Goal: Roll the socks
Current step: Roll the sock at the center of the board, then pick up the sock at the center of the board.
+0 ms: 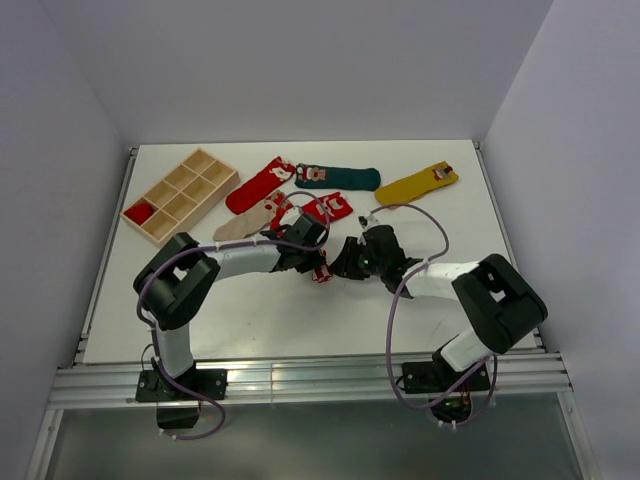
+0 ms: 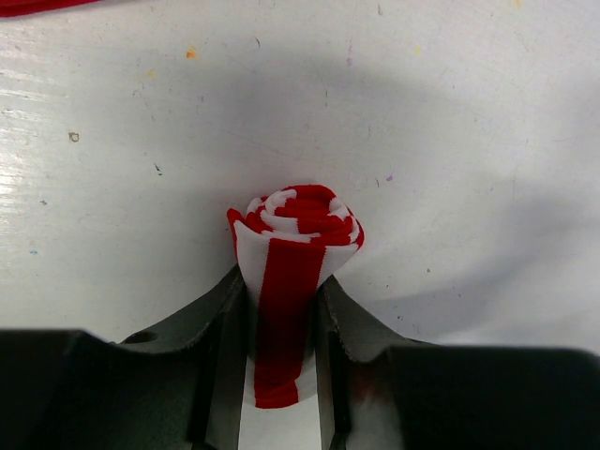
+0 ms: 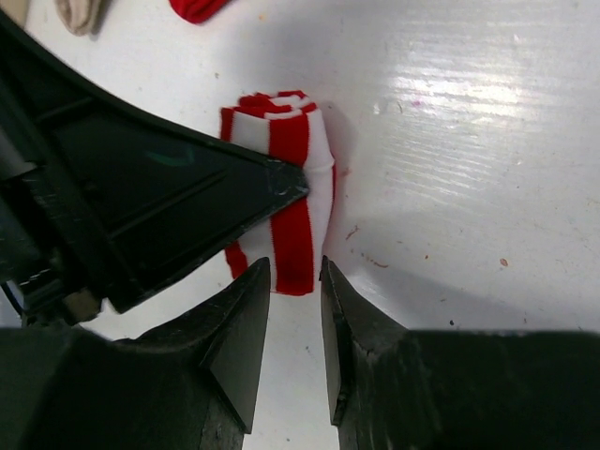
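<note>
A red-and-white striped sock (image 2: 295,220), rolled into a tight spiral, stands on the white table (image 2: 469,112) with my left gripper (image 2: 283,281) shut across it. In the top view the roll (image 1: 322,272) lies between the left gripper (image 1: 314,260) and the right gripper (image 1: 340,266). In the right wrist view the striped sock (image 3: 302,159) has its near end between the tips of my right gripper (image 3: 296,267), whose jaws stand slightly apart and do not visibly pinch it. One left finger (image 3: 187,202) presses on the sock's side.
Loose socks lie at the back of the table: red (image 1: 258,185), dark green (image 1: 342,178), mustard yellow (image 1: 417,183), beige (image 1: 240,226) and another red one (image 1: 327,208). A wooden divided tray (image 1: 190,185) sits at the back left with something red in one compartment.
</note>
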